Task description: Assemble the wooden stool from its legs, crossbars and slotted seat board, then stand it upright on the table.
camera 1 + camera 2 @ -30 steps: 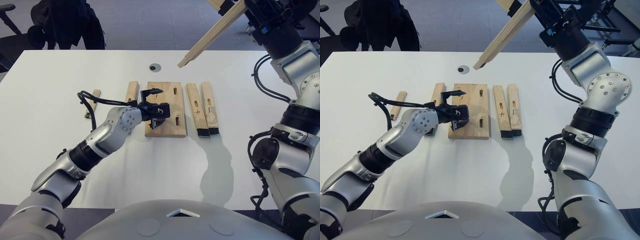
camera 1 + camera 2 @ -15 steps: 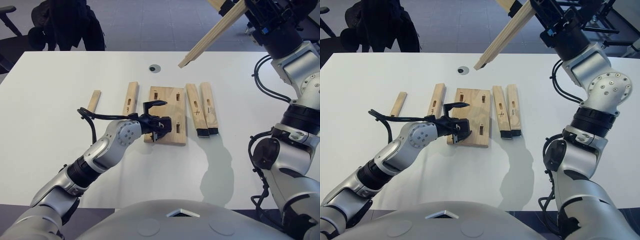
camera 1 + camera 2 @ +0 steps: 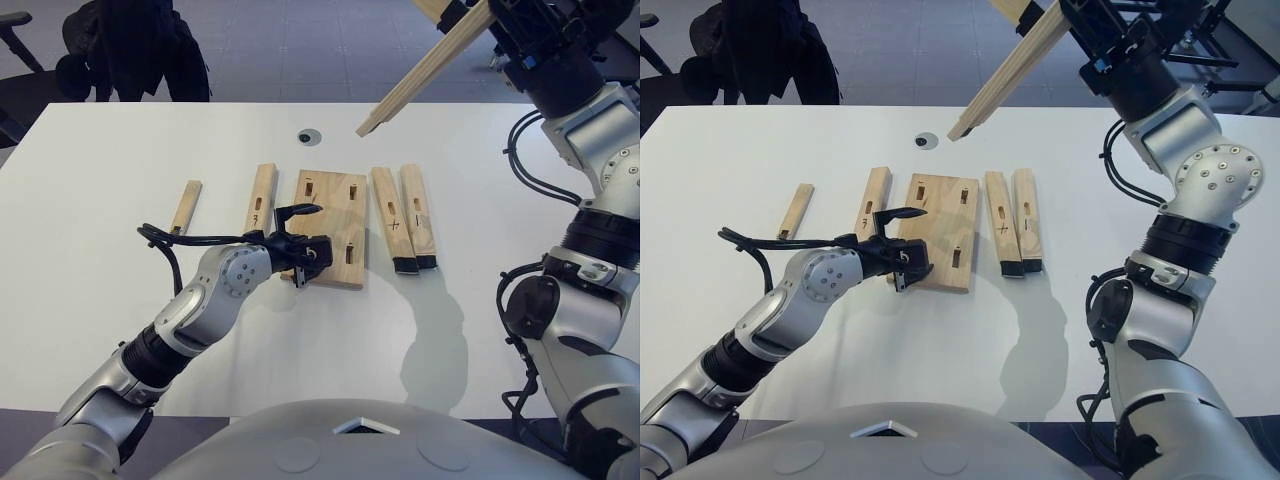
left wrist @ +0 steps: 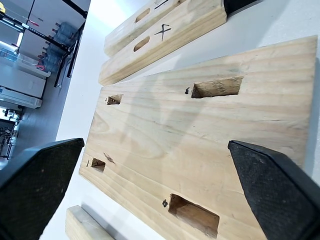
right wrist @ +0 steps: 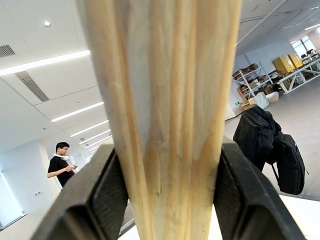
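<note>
Left gripper [image 3: 308,245]: we see it wide open, board [image 3: 338,205] just beneath.
Right gripper [image 5: 165,195]: we see it clamped around a leg [image 3: 420,75].

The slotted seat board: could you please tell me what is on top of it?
Nothing lies on the seat board; its four slots are empty. The open left gripper hangs over its near left corner, hiding it in the eye views.

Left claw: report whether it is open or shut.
Open. The left claw has its two black fingers wide apart in the left wrist view, with the seat board showing between them.
</note>
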Motion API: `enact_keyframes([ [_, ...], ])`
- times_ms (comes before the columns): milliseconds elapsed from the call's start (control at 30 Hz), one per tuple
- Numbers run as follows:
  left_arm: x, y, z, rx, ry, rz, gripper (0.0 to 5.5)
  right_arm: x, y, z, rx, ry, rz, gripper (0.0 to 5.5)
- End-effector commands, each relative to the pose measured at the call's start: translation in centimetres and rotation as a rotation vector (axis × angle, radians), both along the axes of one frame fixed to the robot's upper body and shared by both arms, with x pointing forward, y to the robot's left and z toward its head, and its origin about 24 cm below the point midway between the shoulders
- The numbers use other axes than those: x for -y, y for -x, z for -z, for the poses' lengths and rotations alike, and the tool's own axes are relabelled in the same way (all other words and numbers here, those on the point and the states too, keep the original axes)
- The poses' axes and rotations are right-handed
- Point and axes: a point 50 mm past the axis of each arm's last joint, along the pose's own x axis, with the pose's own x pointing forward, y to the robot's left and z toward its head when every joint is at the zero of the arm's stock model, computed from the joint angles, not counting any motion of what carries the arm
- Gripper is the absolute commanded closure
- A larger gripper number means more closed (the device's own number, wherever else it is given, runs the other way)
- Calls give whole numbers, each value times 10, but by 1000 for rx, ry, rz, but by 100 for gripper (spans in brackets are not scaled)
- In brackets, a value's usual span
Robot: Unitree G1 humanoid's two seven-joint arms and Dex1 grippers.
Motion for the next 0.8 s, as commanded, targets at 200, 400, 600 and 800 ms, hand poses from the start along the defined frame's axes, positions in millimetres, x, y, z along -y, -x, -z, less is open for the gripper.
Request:
enact_keyframes([
  [200, -10, 4, 1, -83, -8, -54, 19, -1, 2, -3, 8, 2, -8, 341],
  [400, -9, -24, -47, 23, 72, -91, 19, -4, 1, -3, 6, 3, -22, 341],
  [600, -18, -41, -83, -12, 258, -139, 19, -2, -4, 1, 34, 93, 45, 341],
  [800, -40, -53, -68, -167, 393, -237, 19, -14, -26, 26, 167, 401, 92, 341],
])
